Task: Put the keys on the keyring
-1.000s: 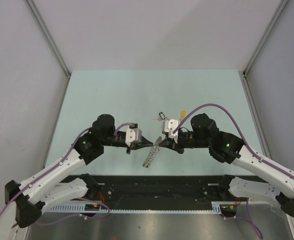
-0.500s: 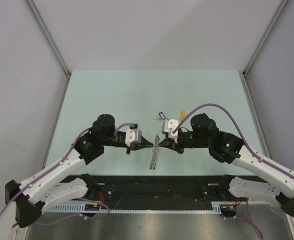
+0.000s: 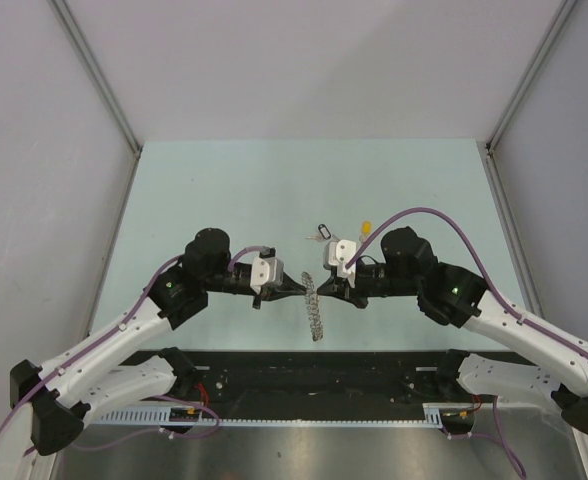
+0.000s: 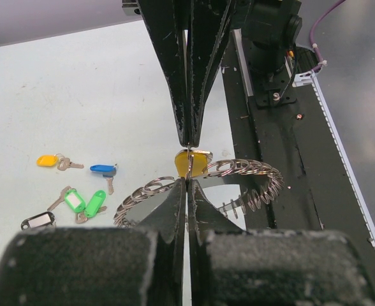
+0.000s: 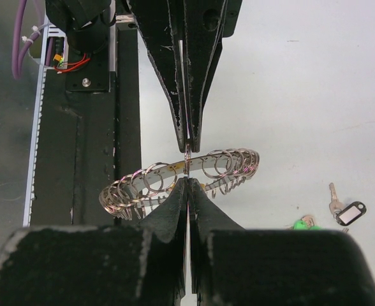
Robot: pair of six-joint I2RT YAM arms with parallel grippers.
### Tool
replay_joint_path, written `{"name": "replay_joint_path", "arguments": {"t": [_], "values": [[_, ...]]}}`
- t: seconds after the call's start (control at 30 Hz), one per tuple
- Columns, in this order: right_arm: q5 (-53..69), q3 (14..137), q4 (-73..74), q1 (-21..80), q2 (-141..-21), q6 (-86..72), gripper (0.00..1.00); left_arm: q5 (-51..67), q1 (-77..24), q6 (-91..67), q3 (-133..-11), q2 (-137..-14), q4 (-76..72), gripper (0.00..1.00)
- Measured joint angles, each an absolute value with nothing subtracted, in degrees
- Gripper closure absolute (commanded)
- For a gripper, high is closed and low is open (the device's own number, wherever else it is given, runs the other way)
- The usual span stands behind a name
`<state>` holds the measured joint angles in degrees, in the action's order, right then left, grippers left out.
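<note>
Both my left fingers (image 4: 175, 210) and my right fingers (image 5: 197, 207) are closed, their tips nearly meeting above the worktop (image 3: 224, 190). The keyring (image 3: 314, 308) hangs from that meeting point, clear of the surface. A yellow key (image 4: 191, 163) sits at the ring's rim between the tips. I cannot tell which pair pinches the key and which pinches the ring.

Change: the ring's free end has swung from my left side to my right, while both arms held position.

Judgement: the ring pivots loosely, so threading is not yet secure. The other keys (image 4: 74, 199) lie unthreaded on the worktop.
</note>
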<state>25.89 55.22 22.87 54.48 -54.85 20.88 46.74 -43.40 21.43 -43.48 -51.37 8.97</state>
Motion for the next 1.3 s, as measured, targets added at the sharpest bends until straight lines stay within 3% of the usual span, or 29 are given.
{"name": "replay_joint_path", "arguments": {"t": [1.3], "values": [[24.47, 55.22, 23.77, 54.57, -54.0, 21.04, 1.0, 46.68, -43.4, 21.41, -43.48, -51.37, 8.97, 1.0]]}}
